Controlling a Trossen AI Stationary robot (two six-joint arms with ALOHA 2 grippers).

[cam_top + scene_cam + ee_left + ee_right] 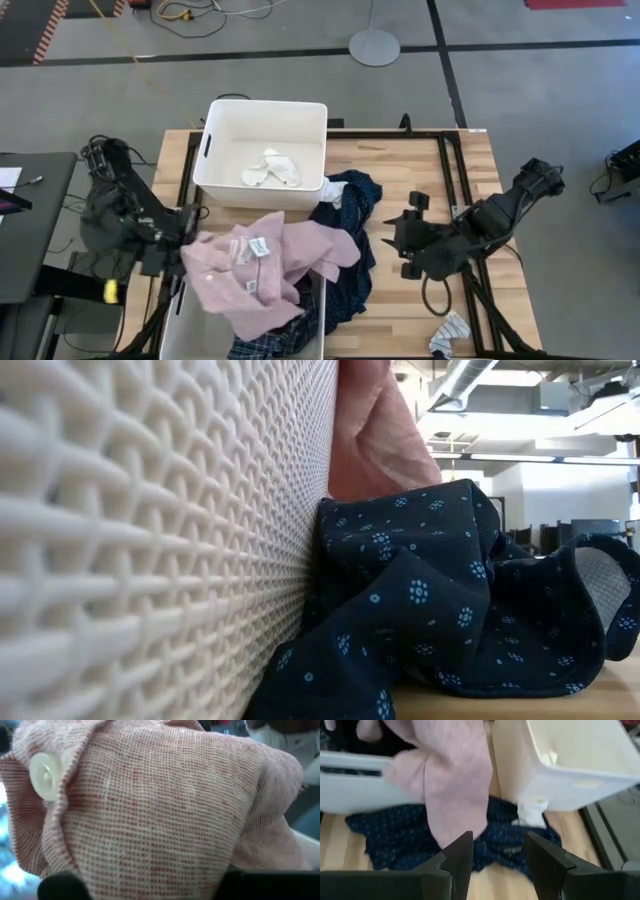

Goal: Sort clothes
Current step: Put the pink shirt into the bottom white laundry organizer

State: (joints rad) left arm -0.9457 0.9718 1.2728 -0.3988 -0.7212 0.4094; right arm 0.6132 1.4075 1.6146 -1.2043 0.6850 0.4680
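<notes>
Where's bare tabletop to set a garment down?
Free: the wood strip right of the upper bin, and the near-right stretch between the navy piece and the striped sock, though the right pincer hovers there. Crowded: centre-left, where the pink shirt drapes over the lower bin.

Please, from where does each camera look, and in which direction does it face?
High: above the table, facing straight down; both arms show, left claw at pink shirt, right claw open.
Low: table height beside the white bin, facing navy dotted piece; no arm.
Left wrist: pressed against pink fabric.
Right wrist: faces both bins past its own fingers.
Shared: pink shirt in all.
</notes>
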